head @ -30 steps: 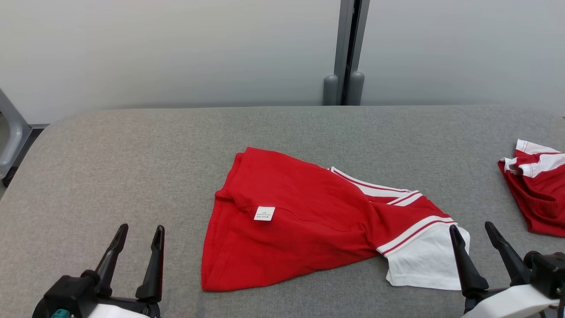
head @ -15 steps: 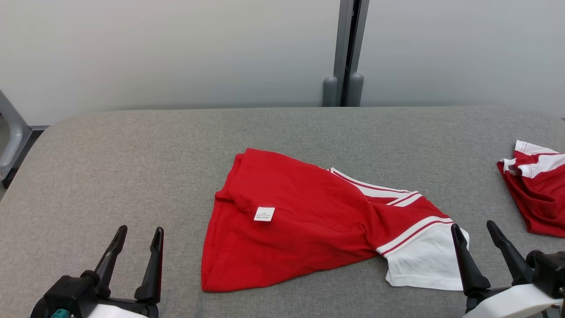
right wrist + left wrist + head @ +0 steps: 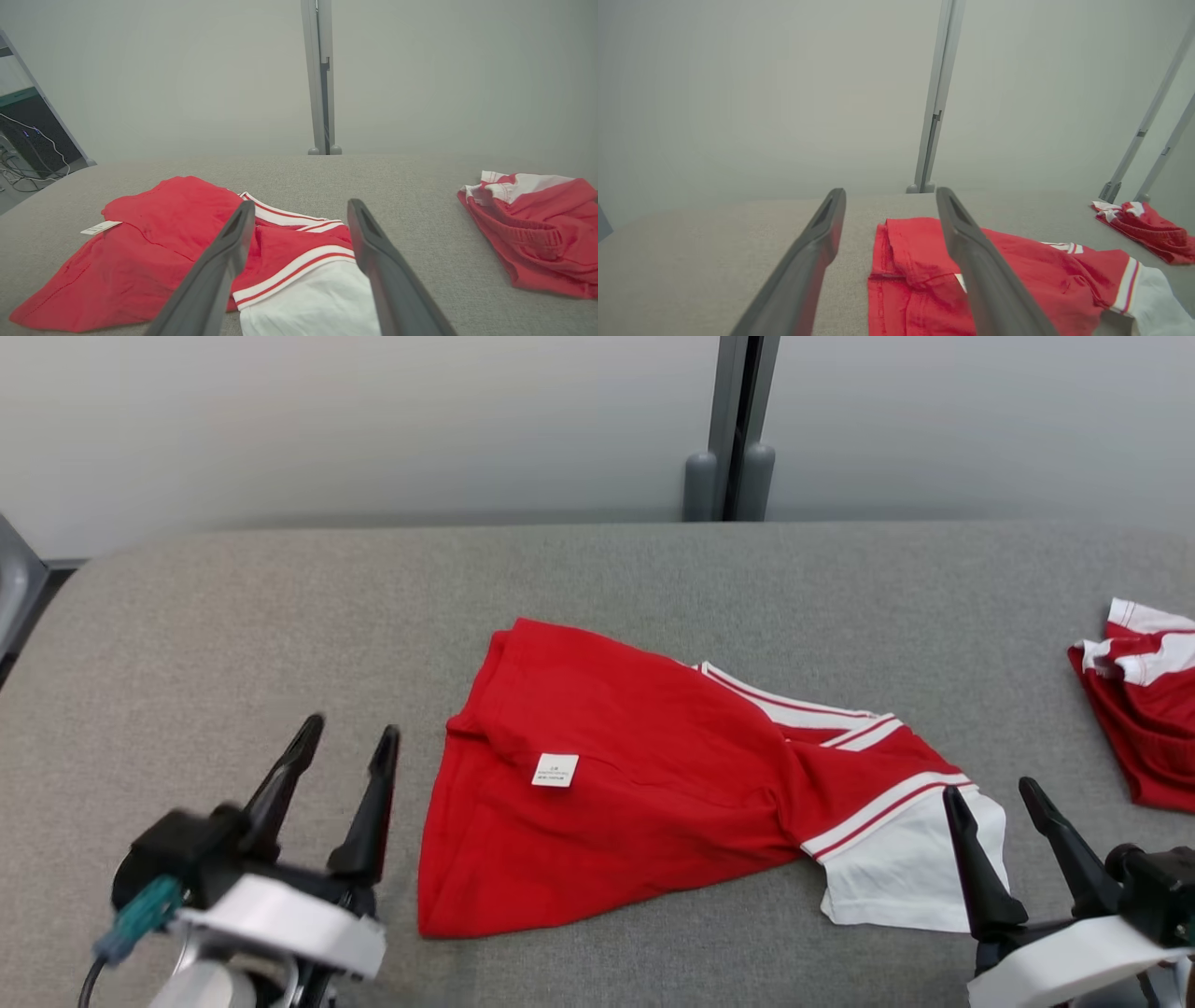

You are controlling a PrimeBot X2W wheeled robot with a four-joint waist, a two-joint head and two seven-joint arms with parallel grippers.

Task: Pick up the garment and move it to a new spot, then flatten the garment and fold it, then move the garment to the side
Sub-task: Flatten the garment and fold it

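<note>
A red garment (image 3: pixel 635 775) with white striped trim and a white panel lies crumpled in the middle of the grey table (image 3: pixel 597 579); a small white label sits on it. The same garment (image 3: pixel 924 280) (image 3: pixel 177 242) shows in both wrist views. My left gripper (image 3: pixel 347 733) hovers open just left of its left edge, nothing between the fingers. Over the white panel at the garment's right end my right gripper (image 3: pixel 991 790) stands open and empty.
A second red and white garment (image 3: pixel 1144 700) lies bunched at the table's right edge, also seen in the right wrist view (image 3: pixel 537 224). A grey post (image 3: pixel 733 429) stands behind the table's far edge against a pale wall. Cables show at far left (image 3: pixel 23 154).
My left gripper has lifted and moved forward toward the garment's left edge. The head camera tipped slightly, so the whole scene shifted up. The right gripper holds about where it was.
</note>
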